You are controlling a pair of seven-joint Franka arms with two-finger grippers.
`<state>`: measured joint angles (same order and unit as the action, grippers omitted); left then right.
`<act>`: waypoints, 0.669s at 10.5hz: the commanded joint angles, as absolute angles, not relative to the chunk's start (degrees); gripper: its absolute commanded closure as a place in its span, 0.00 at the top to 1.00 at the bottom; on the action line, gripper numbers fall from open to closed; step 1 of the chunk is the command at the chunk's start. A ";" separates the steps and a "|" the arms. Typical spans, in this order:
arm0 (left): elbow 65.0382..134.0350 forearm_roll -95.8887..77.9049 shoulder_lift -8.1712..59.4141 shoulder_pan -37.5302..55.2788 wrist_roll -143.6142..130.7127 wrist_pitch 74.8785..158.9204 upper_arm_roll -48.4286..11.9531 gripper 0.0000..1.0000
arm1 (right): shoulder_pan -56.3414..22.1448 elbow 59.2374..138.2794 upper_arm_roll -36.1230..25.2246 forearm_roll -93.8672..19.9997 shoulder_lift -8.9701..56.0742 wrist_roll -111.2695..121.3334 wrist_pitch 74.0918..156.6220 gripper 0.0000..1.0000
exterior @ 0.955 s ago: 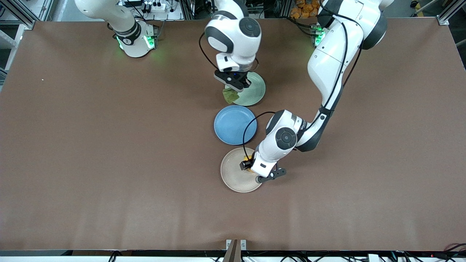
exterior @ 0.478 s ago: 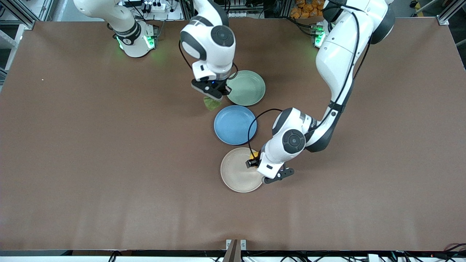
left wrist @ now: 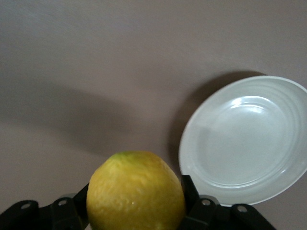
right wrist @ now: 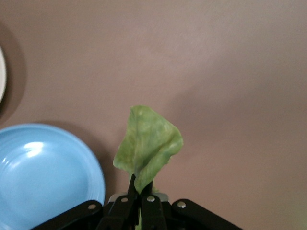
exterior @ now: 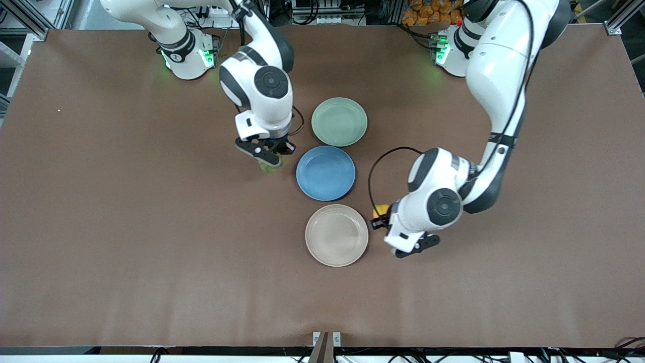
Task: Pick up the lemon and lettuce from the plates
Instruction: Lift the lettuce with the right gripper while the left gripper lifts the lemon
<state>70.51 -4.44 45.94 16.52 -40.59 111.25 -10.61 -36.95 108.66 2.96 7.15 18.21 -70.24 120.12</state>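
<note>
My left gripper is shut on the yellow lemon, held over the bare table beside the beige-cream plate, toward the left arm's end. In the left wrist view the lemon fills the jaws, with that plate empty. My right gripper is shut on the green lettuce, held over the table beside the blue plate, toward the right arm's end. In the right wrist view the lettuce hangs from the closed jaws. The mint green plate is empty.
A blue plate lies between the mint and beige plates, empty; it also shows in the right wrist view. Both arms' bases stand at the table's back edge. The brown table top spreads wide around the plates.
The right gripper carried the lettuce off the mint plate toward the right arm's end. The left gripper carried the lemon off the beige plate toward the left arm's end.
</note>
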 commanded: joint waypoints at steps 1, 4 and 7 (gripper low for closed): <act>71.98 -2.31 42.45 13.02 -36.31 107.06 -10.28 0.55 | -30.96 110.21 3.78 8.09 16.96 -64.28 120.41 0.00; 72.77 3.06 42.80 9.59 -34.82 104.94 -10.28 0.55 | -22.44 110.22 3.87 8.00 17.49 -54.35 120.41 0.00; 74.43 3.16 42.98 6.16 -29.72 104.24 -10.28 0.56 | -12.17 110.39 4.04 6.34 17.58 -43.01 119.01 0.00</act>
<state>72.80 1.92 43.70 7.59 -32.06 105.29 -10.02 -17.72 109.35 2.81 7.07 18.33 -47.82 119.57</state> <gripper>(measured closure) 0.308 0.965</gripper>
